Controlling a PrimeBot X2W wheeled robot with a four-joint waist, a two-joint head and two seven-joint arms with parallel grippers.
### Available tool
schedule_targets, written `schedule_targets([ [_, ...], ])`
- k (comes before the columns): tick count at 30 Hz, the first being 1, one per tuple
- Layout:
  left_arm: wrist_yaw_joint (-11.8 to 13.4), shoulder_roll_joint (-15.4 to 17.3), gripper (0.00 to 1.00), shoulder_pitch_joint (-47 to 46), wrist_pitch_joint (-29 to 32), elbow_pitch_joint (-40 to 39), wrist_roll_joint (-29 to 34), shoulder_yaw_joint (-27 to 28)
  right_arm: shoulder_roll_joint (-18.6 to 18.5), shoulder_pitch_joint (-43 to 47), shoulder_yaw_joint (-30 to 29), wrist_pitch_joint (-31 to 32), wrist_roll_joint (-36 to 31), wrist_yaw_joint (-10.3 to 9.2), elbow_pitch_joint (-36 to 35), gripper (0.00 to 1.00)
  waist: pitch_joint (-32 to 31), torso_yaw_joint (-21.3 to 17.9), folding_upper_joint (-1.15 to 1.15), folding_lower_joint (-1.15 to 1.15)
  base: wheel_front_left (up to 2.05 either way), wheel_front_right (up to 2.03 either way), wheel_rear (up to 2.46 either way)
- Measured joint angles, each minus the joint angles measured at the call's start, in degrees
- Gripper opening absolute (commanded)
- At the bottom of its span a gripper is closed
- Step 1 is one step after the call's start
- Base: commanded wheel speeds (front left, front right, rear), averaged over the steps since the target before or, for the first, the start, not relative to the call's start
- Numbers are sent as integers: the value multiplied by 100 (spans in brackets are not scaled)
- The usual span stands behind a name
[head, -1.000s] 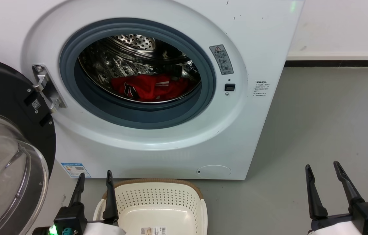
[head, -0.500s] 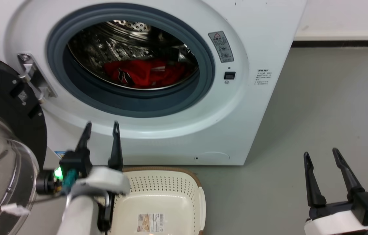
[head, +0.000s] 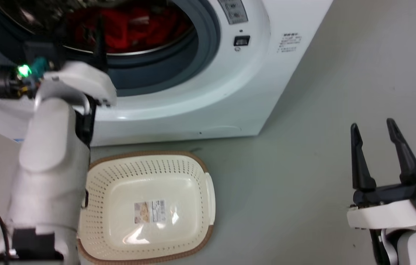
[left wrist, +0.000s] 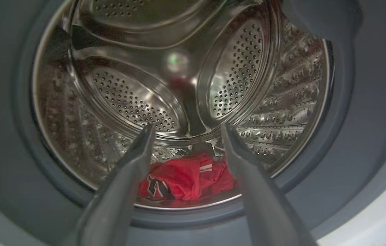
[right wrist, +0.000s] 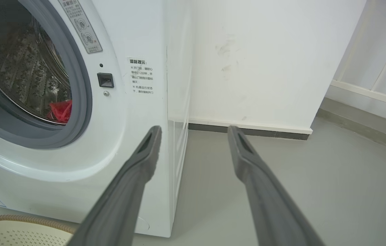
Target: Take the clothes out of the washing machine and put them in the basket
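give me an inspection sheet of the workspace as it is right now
surface: grey floor.
job's things: red clothes lie at the bottom of the washing machine drum; basket stands on the floor before the machine, empty but for a label sticker on its base.
clutter: nothing seen.
grippers: left gripper open at the drum's mouth, pointed at the clothes, not touching them; right gripper open over the floor, holding nothing.
cables: one dark cable beside the left forearm.
surroundings: white wall with a skirting board beside the machine.
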Motion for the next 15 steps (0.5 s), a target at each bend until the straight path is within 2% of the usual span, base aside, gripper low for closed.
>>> schedule_targets([
  [4, -43, 211, 100, -878, 83, 809, 30, -43, 0, -225, 32, 0, 104, 0, -47, 100, 436, -166, 0, 0, 0, 0, 0],
  [15, -144, 869, 100, -2828, 958, 2388, 121, -241, -1, -709, 191, 0, 483, 0, -168, 100, 1617, -755, 0, 0, 0, 0, 0],
])
